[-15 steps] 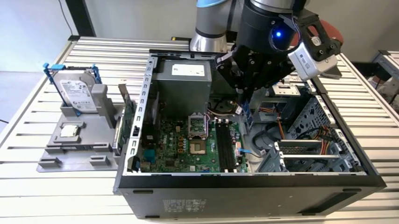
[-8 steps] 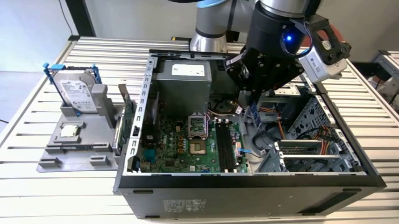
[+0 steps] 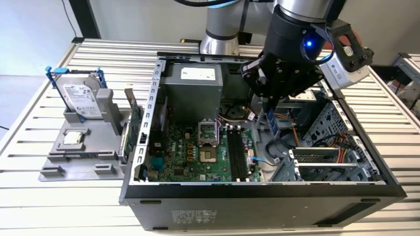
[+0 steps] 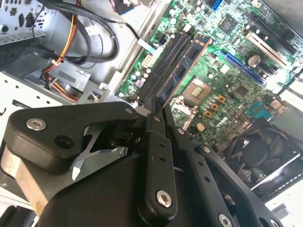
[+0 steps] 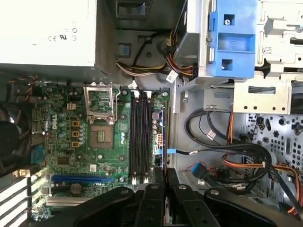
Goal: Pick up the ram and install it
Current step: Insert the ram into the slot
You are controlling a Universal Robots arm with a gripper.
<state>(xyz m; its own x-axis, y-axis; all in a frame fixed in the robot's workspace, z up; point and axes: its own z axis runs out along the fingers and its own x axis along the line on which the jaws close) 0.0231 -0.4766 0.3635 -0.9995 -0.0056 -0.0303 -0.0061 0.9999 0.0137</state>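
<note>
Fingers (image 4: pixel 155 137) are clamped on the middle of the ram's long top edge. We grip it there so the rest of the stick hangs clear below, free to go in. It runs parallel to the memory slots (image 5: pixel 139 137) on the motherboard (image 5: pixel 71 142), so it is pre-aligned, but we judge it unseated and off to their drive-bay side. The computer case (image 3: pixel 262 196) lies open on the tabletop (image 3: pixel 52 211), giving straight-down access.

Some print can be made out. In the exterior view, a white label sits on the hard drive (image 3: pixel 82 96) at nine o'clock and another on the power supply (image 3: pixel 190 93) at twelve o'clock, both mostly illegible.
</note>
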